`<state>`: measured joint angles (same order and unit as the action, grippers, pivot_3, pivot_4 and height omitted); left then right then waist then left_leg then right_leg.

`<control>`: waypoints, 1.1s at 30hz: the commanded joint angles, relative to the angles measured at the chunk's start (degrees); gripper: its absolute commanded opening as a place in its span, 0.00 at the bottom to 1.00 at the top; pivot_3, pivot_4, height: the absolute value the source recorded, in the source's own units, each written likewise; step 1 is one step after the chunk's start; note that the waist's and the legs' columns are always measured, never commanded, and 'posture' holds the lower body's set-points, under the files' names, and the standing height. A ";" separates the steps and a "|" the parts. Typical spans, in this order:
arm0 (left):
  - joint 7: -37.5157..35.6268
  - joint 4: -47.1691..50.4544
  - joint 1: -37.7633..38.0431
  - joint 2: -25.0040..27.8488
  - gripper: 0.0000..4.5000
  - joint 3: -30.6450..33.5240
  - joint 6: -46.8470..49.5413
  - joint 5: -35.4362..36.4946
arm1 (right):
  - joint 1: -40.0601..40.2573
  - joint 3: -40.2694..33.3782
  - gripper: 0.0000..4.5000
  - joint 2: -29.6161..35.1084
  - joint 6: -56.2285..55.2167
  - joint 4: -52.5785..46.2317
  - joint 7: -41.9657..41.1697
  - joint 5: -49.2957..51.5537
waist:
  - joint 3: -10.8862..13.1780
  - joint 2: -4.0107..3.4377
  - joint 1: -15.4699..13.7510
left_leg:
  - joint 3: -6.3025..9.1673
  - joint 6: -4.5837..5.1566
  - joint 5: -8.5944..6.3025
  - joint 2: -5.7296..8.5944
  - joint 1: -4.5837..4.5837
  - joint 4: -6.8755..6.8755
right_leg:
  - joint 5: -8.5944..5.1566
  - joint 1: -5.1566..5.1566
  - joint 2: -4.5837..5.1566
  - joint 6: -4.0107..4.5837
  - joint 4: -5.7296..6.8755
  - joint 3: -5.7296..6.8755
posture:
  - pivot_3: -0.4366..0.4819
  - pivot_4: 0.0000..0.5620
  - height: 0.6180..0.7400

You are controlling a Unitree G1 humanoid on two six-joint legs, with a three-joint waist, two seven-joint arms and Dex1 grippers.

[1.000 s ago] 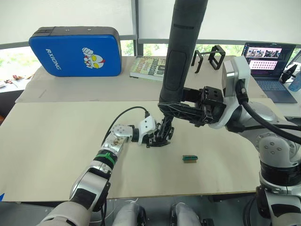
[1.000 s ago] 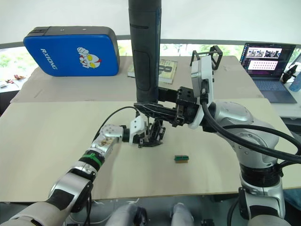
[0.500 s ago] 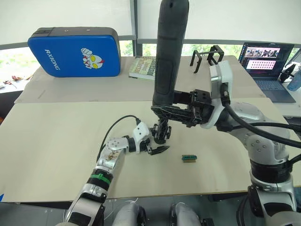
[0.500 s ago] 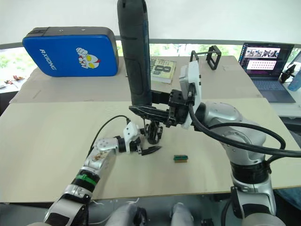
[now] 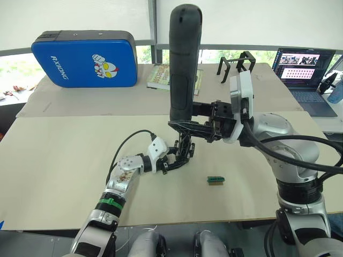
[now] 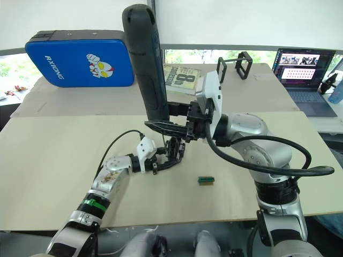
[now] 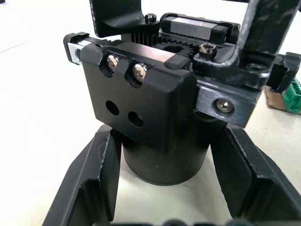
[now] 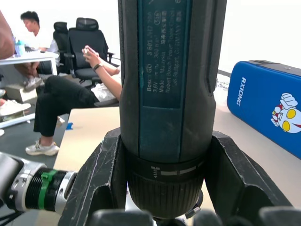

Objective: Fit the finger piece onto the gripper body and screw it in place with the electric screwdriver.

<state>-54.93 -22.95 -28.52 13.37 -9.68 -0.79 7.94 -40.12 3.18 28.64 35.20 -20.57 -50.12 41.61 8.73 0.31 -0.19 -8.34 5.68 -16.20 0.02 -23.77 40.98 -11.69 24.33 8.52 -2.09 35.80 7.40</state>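
Moved since half a second ago: left hand (image 5: 172,162) a little sideways, still at the gripper body (image 5: 185,151). Screwdriver shifted too, now leaning a bit to the left at the top, and slid a little left.

Going left to right. Big blue case (image 5: 84,58) at the far back, next to a book (image 5: 161,76). Then the left hand, fingers spread on both sides of the round bottom of the gripper body, as seen from the left wrist. Looks like steadying it, but cannot tell if squeezing tight. Gripper body on the table near the middle, two bright screws (image 7: 132,69) on its block, two empty holes below them.

Finger piece: cannot pick it out for sure in the black tangle.

Electric screwdriver (image 5: 184,59) standing tall right above the gripper body, tip down but not in it. Right hand (image 5: 185,128) shut around its lower end.

Small green block (image 5: 216,180) alone on the table to the right. Black frames (image 5: 236,64) and a laptop (image 5: 305,72) at the back right.

Likely meaning: part being held steady so the screw can go in.
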 commanded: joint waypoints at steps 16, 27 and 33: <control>-0.57 2.58 -0.33 -0.09 0.50 -0.47 -0.74 0.74 | -0.43 0.39 0.42 -3.15 -6.60 2.48 -3.64 -5.37 | 0.00 0.00 0.01 | -0.01 -0.01 0.00 0.01 0.00 0.00 | 0.00 -0.01 -0.01 0.00 0.00 0.01 | 0.48 0.27 1.00; -1.08 3.65 0.00 0.68 0.50 -0.69 -0.72 0.99 | 0.89 0.97 0.42 -3.97 -8.15 3.23 -4.29 -7.04 | 0.00 0.00 0.25 | -0.01 -0.02 0.00 0.01 0.00 -0.02 | 0.00 0.00 -0.02 0.00 0.00 0.02 | 0.48 0.27 1.00; -1.12 4.14 0.20 0.74 0.50 -0.83 -0.73 1.02 | 1.28 1.09 0.42 -4.15 -8.95 3.53 -4.53 -7.46 | 0.00 -0.01 0.30 | -0.02 -0.02 0.01 0.01 0.00 -0.02 | 0.00 0.00 -0.03 -0.01 -0.01 0.02 | 0.48 0.27 1.00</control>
<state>-55.39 -21.96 -28.18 14.36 -10.23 -0.85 7.93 -38.23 5.75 24.89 28.74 -15.53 -54.53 33.80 8.73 0.30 0.11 -8.36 5.66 -16.19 0.03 -23.77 40.95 -11.69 24.33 8.49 -2.10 35.80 7.42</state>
